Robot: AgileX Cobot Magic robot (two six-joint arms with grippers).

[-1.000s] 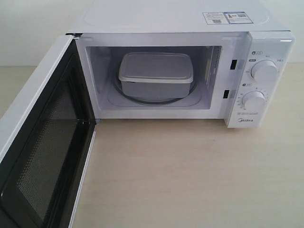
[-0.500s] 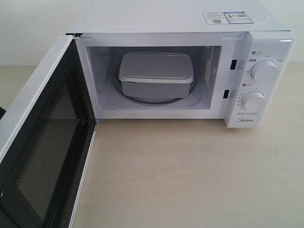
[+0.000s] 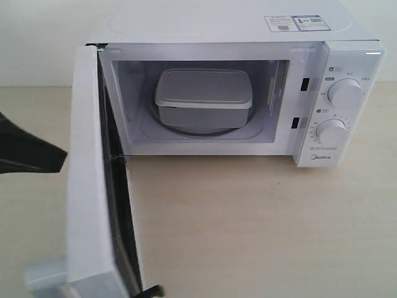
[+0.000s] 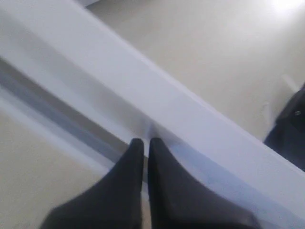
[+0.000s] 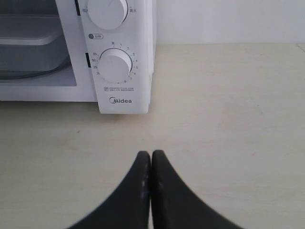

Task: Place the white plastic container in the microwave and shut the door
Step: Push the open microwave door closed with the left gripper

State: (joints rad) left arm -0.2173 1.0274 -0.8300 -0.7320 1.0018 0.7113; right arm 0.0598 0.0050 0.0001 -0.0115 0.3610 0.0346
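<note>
The white plastic container (image 3: 203, 96) sits on the glass turntable inside the white Midea microwave (image 3: 223, 25); its corner (image 5: 28, 45) also shows in the right wrist view. The door (image 3: 90, 186) stands half swung, edge-on to the exterior view, with its bar handle (image 3: 46, 276) low at the left. My left gripper (image 4: 146, 142) is shut, its tips against the door's white outer face (image 4: 190, 119); its dark arm (image 3: 28, 152) shows behind the door. My right gripper (image 5: 151, 155) is shut and empty above the table, in front of the dial panel (image 5: 116, 66).
The pale wooden table (image 3: 260, 230) stretches in front of the microwave. A white wall stands behind it. A dark object (image 4: 290, 126) shows at the edge of the left wrist view.
The door has swung from wide open toward the microwave, now about half shut. My left arm has come into view behind it. The container has not moved.
</note>
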